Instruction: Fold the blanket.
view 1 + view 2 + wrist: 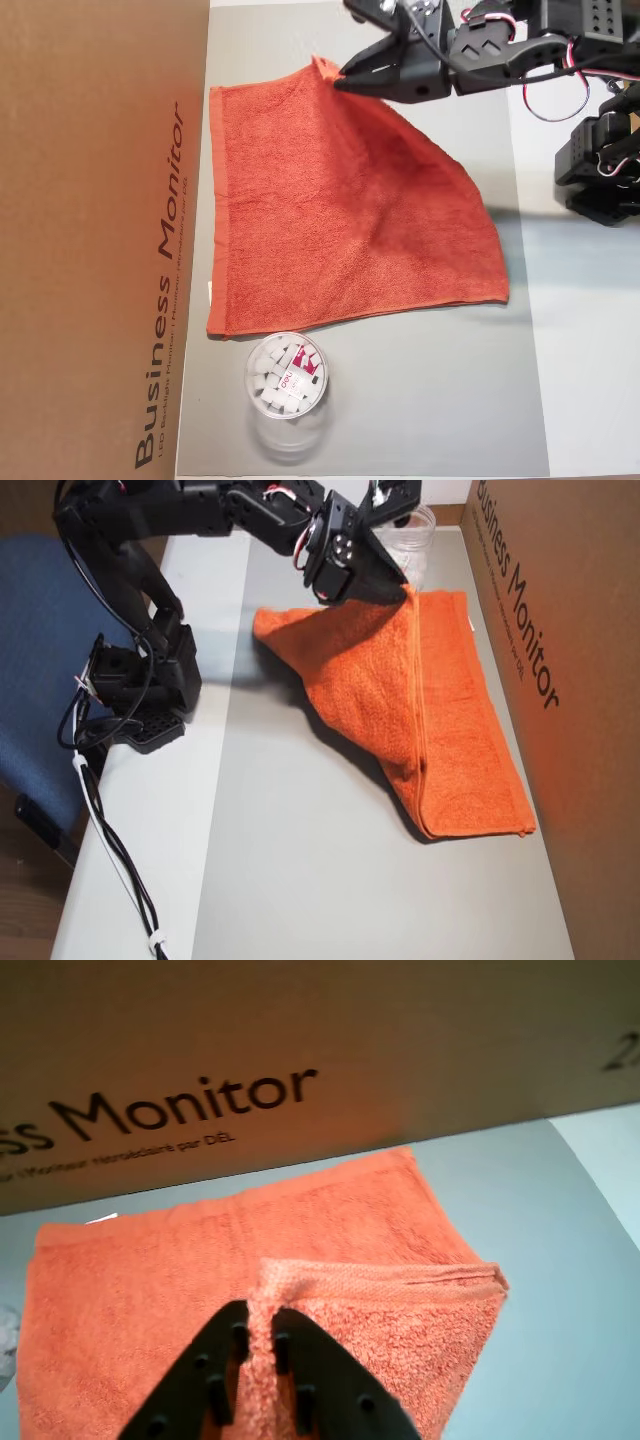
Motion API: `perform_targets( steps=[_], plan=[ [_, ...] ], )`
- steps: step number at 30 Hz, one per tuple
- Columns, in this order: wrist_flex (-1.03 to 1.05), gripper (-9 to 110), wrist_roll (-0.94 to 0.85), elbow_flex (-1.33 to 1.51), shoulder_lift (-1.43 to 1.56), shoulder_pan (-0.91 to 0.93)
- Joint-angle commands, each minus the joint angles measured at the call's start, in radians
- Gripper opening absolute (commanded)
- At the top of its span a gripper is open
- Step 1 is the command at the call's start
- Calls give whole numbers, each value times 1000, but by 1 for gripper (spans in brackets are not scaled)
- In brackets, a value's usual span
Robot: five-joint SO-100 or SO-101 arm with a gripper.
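robot arm mid-fold, carrying a towel corner toward a cardboard box

the gripper point(258, 1332) was clamped on one hemmed corner of the orange-red blanket point(340, 210), held raised above the grey mat point(420, 400). the rest of the blanket lay on the mat, its far edge running along the brown cardboard box point(100, 230). a clear round cup point(285, 375) stood just beside another edge. the fold looked partway done: the lifted corner hung over the cloth. the next move seemingly called for carrying the corner across to the box-side edge, lowering it, then letting go.

Black arm point(150, 540), red/white cables, prob.
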Motion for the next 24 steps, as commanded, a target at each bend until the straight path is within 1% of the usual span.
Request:
perform_targets(
  steps=[1, 12, 19, 24],
  plan=[
    [-15, 0, -44, -92, -20, -44],
    [-15, 0, -175, -376, -284, -193],
    [-15, 0, -239, -575, -463, -264],
    [-15, 0, -288, -669, -557, -307]
  ],
)
